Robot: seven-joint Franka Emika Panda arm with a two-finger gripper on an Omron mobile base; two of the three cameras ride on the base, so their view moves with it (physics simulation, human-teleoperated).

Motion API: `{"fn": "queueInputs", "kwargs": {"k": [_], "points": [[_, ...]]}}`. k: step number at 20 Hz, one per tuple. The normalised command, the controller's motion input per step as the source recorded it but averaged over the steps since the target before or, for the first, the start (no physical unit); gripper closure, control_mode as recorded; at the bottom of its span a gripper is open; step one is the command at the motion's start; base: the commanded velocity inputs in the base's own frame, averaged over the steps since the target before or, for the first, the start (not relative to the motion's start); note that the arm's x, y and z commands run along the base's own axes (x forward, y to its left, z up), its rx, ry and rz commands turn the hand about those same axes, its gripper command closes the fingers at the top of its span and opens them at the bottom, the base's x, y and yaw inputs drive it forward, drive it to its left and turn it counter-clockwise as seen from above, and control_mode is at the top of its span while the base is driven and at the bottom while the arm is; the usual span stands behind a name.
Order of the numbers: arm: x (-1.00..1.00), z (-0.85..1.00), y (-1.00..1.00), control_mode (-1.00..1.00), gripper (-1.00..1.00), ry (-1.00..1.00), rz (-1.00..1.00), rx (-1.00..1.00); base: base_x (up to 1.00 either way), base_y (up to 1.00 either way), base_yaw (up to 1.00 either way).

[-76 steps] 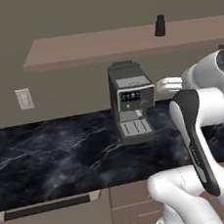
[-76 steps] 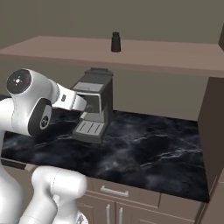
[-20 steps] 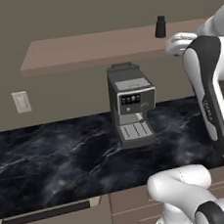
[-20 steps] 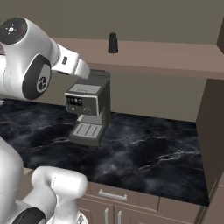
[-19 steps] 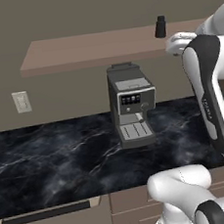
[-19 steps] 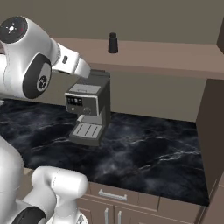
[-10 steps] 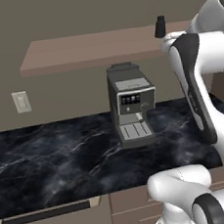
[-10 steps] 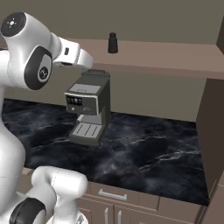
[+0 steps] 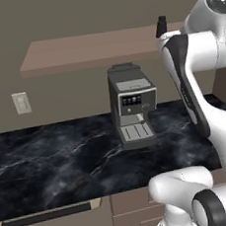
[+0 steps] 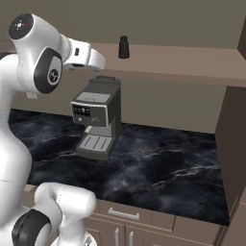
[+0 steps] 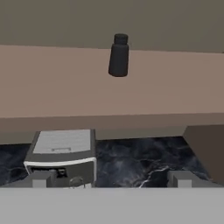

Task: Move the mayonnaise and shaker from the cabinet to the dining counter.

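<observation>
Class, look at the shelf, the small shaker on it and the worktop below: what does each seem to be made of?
Shelf: probably wood or laminate, matt; flat, even tan-brown with no shine.
Shaker: perhaps dark plastic or glass; near-black, smooth, with a faint sheen. Hard to tell.
Worktop: looks like polished marble; black with white veins.

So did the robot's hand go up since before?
Yes. In the right base view the arm's end was down beside the coffee machine earlier; now it sits higher, level with the cabinet where the shaker stands.

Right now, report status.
Pincer open, empty. Shaker upright on cabinet, untouched, ahead of pincer. Coffee machine below shelf, off the approach line.
</observation>
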Motion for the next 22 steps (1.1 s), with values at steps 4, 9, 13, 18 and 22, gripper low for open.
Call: {"fn": "queueInputs", "kwargs": {"k": [4, 9, 13, 18, 22], "points": [[0.22, 0.00, -0.10, -1.00, -1.00, -0.03, 0.00, 0.04, 0.00, 0.00, 0.00], [0.33, 0.00, -0.14, -1.00, -1.00, -0.03, 0.00, 0.06, 0.00, 0.00, 0.00], [0.36, 0.02, -0.11, -1.00, -1.00, 0.00, 0.00, 0.05, 0.00, 0.00, 0.00], [0.45, 0.08, -0.08, -1.00, -1.00, 0.05, 0.00, 0.02, 0.00, 0.00, 0.00], [0.45, 0.16, -0.13, -1.00, -1.00, 0.10, 0.00, 0.00, 0.00, 0.00, 0.00]]}}
